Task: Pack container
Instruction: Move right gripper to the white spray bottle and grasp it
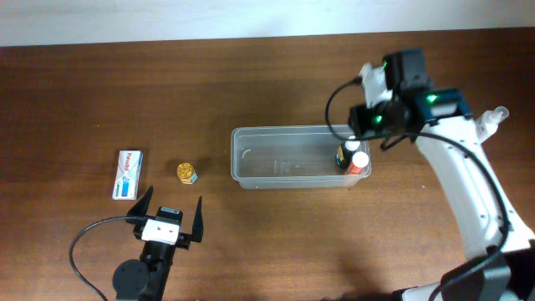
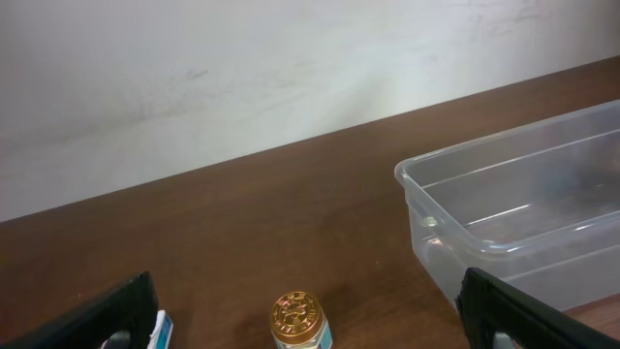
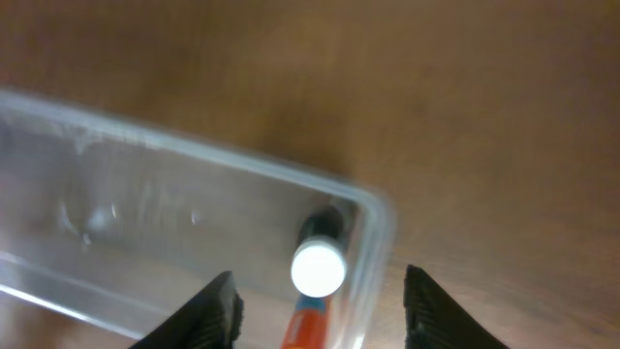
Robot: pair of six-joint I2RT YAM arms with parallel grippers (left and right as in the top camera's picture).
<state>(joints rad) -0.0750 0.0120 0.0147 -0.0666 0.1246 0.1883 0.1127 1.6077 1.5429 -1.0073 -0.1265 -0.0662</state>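
My right claw (image 3: 323, 296) hangs over the right end of the container (image 1: 292, 129) with its two fingers spread and nothing between them. The white-capped bottle (image 3: 318, 269) stands below the gap on the container's floor, and neither finger touches it. I judge that this spread is on purpose: with the fingers parted, the bottle rests on its own base and I can lift away without dragging it. A dark bottle (image 3: 325, 225) stands just behind it, pressed toward the same corner. Packing them tight against the end wall makes sense to me, because it leaves the long middle and the left end of the container bare for what is not yet in.

The container itself lies lengthwise in the middle of the tabletop (image 1: 251, 75), between my two arms, so either one can reach it.

My left claw (image 1: 174, 201) is held raised near the front edge with its fingers at their widest, gripping nothing. It faces the gold-lidded jar (image 1: 186, 172), which stands upright just ahead of it, and the box (image 1: 127, 174), which lies flat a little further left. Both sit outside the container, near its left end. I read that wide, aimed stance as readiness: the jar looks like the natural next pick for this claw, being round, small and nearest the container.
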